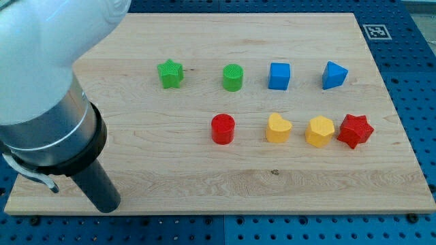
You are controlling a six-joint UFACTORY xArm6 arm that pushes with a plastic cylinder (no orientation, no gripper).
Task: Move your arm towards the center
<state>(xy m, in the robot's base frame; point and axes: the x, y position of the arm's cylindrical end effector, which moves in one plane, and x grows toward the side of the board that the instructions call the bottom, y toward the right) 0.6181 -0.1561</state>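
My tip [109, 206] rests at the board's [170, 184] bottom-left corner, close to the bottom edge, at the end of the dark rod under the big white and grey arm. It is a bare rod with nothing to clench, and it touches no block.

The centre of the board lies up and to the view's right of my tip, across a stretch of bare wood. I judge the move needs a diagonal slide that way.

Nearest along that line is the red cylinder [223, 128], just right of centre. Further along its row toward the right edge sit the yellow heart [278, 128], the yellow hexagon-like block [319, 131] and the red star [355, 131].

Toward the top edge stand the green star [170, 73], green cylinder [233, 77], blue cube [279, 75] and blue wedge-like block [334, 75].

No readable writing shows; only a black-and-white marker tag [375, 31] lies beside the top-right corner.
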